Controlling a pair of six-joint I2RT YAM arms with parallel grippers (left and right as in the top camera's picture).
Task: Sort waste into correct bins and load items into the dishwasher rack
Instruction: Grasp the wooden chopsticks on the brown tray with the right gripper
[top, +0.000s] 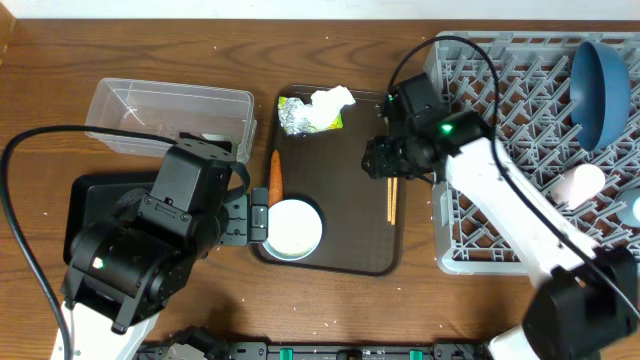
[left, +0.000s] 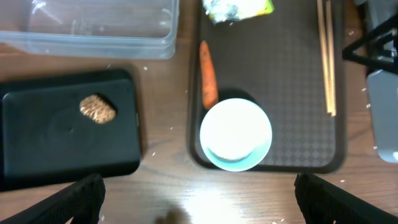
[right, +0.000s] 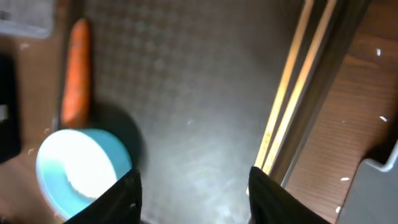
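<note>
Wooden chopsticks (right: 291, 93) lie side by side on the brown tray (right: 199, 93), close to its edge. Their long axis runs straight ahead from the right jaws, with the near end just inside one finger (right: 266, 194) rather than centred. Those jaws stand half closed with a gap, gripping nothing that shows. A small sideways shift looks needed before pinching. The left jaws hang wide above the blue cup (left: 236, 134), well apart from the sticks.

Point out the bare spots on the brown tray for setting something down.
Bare: the serving tray's middle, between carrot and chopsticks, nearer than the foil wrapper. Crowded: far edge with wrapper and tissue; near-left corner with the light blue cup.
</note>
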